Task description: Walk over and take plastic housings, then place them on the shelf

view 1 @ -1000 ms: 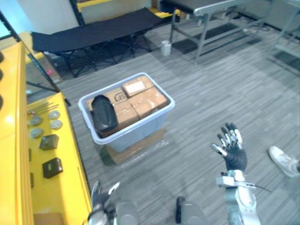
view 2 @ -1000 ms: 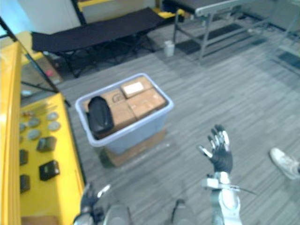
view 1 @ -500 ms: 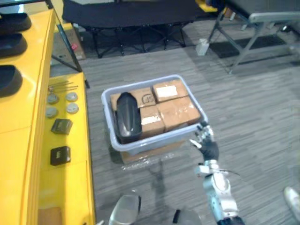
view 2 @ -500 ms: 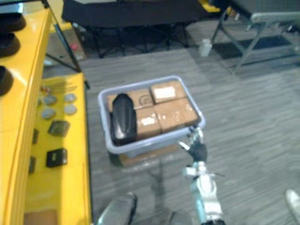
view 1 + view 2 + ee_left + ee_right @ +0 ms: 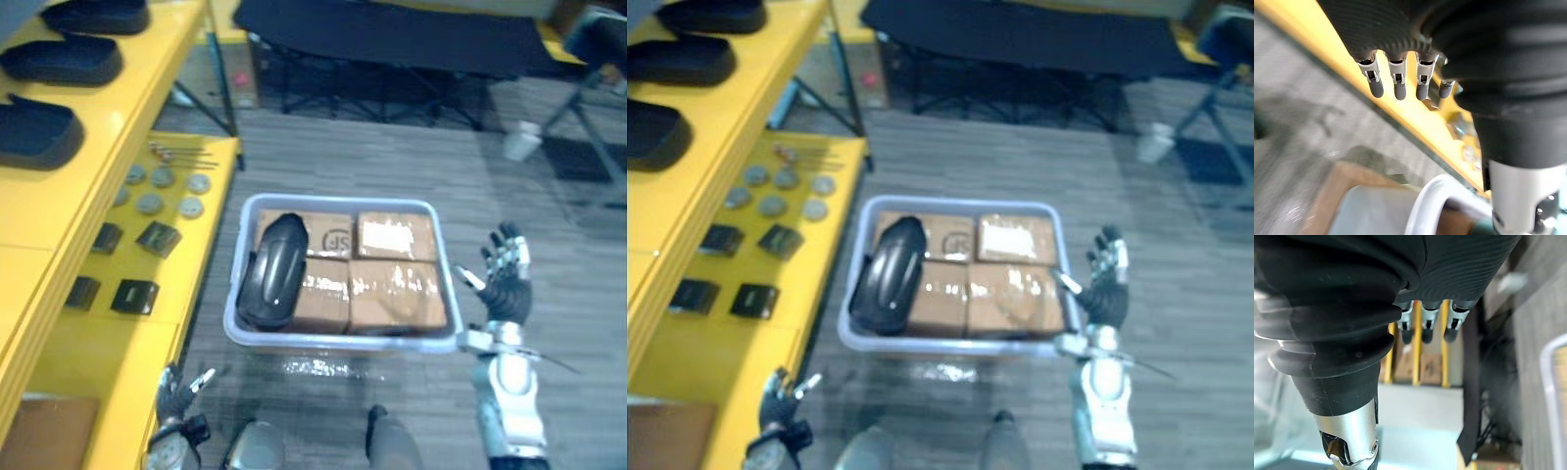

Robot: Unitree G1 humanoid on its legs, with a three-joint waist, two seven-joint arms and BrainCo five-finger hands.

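A black plastic housing lies along the left side of a pale grey bin, on top of taped cardboard boxes. More black housings rest on the upper levels of the yellow shelf at the left. My right hand is raised just right of the bin's right rim, open with fingers spread, holding nothing. My left hand hangs low by the shelf's front edge, open and empty; its straight fingers point toward the yellow shelf.
Round discs and small dark blocks lie on the shelf's lower level. A black folding cot stands behind the bin, with a white container on the floor to its right. The bin rests on a flat cardboard base.
The camera has swung, so the bin sits squarer and nearer and more of the shelf shows. My right hand went from the bin's front right corner to beside its right rim.
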